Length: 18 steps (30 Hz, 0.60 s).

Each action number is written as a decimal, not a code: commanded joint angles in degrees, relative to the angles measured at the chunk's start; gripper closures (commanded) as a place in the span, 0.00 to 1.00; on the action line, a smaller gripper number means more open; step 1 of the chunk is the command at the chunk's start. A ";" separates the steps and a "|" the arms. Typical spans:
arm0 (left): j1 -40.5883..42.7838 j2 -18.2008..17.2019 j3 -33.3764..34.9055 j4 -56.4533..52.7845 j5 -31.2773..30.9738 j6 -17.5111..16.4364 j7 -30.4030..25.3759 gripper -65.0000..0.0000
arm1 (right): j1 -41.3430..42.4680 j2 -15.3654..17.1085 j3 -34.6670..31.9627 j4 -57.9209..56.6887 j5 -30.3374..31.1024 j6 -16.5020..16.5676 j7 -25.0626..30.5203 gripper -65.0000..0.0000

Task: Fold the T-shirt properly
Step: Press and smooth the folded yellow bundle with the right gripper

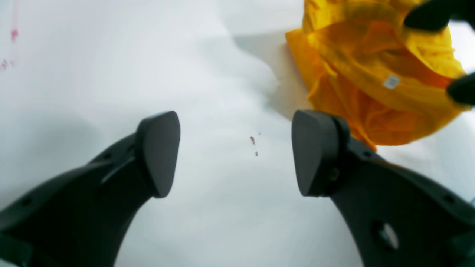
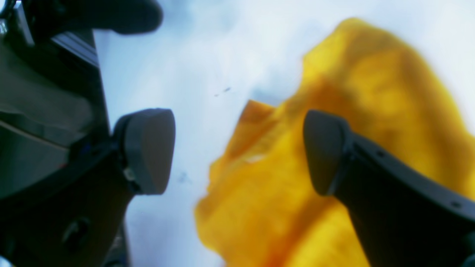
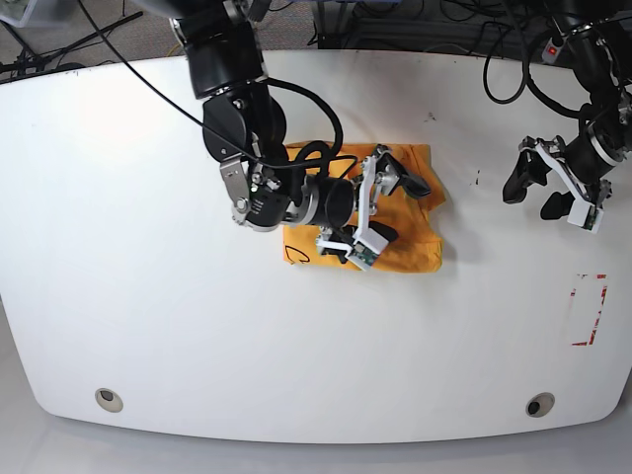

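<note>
Plainly, the orange-yellow T-shirt (image 3: pixel 407 222) lies rumpled on the white tabletop (image 3: pixel 227 346), beneath our right fingers (image 3: pixel 387 214), which are spread. Our right arm (image 3: pixel 242 109) reaches across and hides part of the cloth. Our left fingers (image 3: pixel 553 188), also spread, hover well apart from it, beside the red marks (image 3: pixel 587 310) on the tabletop.

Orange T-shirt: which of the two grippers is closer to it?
Right: the right gripper hovers over the T-shirt; the left gripper is off to its side, over bare table.
</note>
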 commanded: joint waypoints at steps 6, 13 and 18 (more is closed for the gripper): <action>-0.64 -0.73 6.65 5.43 2.59 -0.14 -1.22 0.32 | -3.96 7.31 0.03 8.05 1.23 0.33 1.11 0.20; -2.92 -0.29 12.28 7.63 12.97 -0.14 -1.49 0.32 | -9.49 9.42 0.03 10.43 0.71 0.42 1.55 0.33; -3.54 -0.29 12.37 7.81 13.32 -0.14 -1.40 0.32 | -9.23 6.87 -1.91 5.15 0.36 0.33 3.57 0.56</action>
